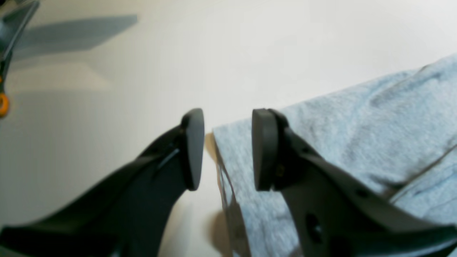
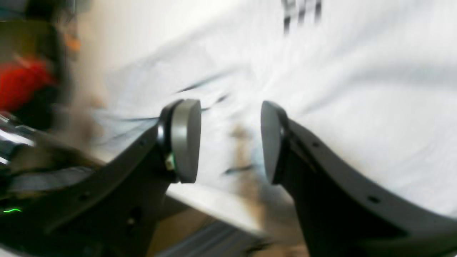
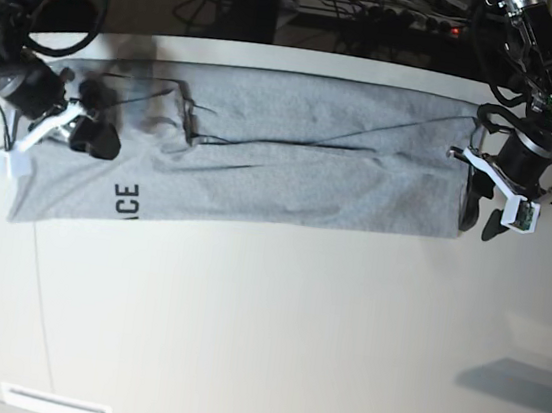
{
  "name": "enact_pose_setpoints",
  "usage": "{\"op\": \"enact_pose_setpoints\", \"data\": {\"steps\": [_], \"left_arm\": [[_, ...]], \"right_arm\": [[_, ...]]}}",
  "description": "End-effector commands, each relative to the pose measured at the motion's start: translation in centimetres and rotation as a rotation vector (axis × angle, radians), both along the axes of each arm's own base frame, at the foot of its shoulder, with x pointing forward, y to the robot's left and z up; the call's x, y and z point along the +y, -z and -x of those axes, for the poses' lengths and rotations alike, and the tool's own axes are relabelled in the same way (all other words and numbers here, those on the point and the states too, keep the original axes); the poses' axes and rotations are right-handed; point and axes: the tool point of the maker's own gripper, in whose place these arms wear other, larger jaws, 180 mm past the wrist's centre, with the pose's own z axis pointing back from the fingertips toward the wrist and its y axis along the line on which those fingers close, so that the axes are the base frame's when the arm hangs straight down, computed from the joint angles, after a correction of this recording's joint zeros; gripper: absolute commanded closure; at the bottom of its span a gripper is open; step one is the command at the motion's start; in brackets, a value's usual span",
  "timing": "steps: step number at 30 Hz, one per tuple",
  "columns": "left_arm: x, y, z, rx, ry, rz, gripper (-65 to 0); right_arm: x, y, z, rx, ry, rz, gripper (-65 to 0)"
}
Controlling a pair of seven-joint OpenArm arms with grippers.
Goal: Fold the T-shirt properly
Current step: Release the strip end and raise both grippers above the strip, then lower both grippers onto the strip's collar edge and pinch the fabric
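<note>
Across the pale surface [image 3: 271, 327] the T-shirt [image 3: 260, 169] lies folded in a long band, left gripper [image 1: 228, 150] spread over its end corner, right gripper [image 2: 230, 141] spread above its other end, nothing pinched.

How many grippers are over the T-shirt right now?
2. The right gripper is above the T-shirt's lettered end; the left gripper is at the opposite end's edge. Both are open.
</note>
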Motion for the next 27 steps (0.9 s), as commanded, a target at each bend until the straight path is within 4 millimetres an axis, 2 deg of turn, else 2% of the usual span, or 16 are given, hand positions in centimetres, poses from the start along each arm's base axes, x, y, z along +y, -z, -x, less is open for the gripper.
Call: {"op": "enact_pose_setpoints", "data": {"steps": [1,4,6,8,11,14,19,23,27], "left_arm": [[-1.2,-2.3,-1.0,-0.091,0.033,0.020,-22.5],[-2.8,-3.6,-0.6,-0.189,0.049,0.066,-22.5],[-3.8,-4.4,-0.1,-0.260,0.056,0.114,-22.5],[-4.6,-4.3,0.4,-0.287,0.050,0.157,-22.5],[-4.8,-3.1,0.7,-0.258,0.034,0.139,-22.5],[-4.7,-1.1,0.8,-0.202,0.015,0.101,-22.5],[-7.3,1.4,0.9,-0.124,0.088,0.086,-22.5],[-8.6,3.1,1.7,-0.062,0.130,0.036,-22.5],[-9.5,4.8,2.7,-0.002,0.167,0.000,-22.5]], "right_arm": [[0.2,-0.4,-0.6,-0.033,-0.031,0.050,-26.6],[1.3,0.6,-1.8,-0.122,-0.107,0.234,-26.4],[2.0,1.4,-1.8,-0.188,-0.135,0.337,-26.4],[2.7,2.0,-1.5,-0.264,-0.144,0.415,-26.4],[3.2,2.6,-1.0,-0.302,-0.141,0.481,-27.0],[3.3,3.2,-0.8,-0.299,-0.131,0.518,-27.0],[2.4,4.8,-0.8,-0.276,-0.130,0.566,-27.1],[2.1,4.7,-1.0,-0.306,-0.116,0.565,-27.1],[-0.5,5.1,-1.4,-0.283,-0.053,0.592,-28.0]]}}
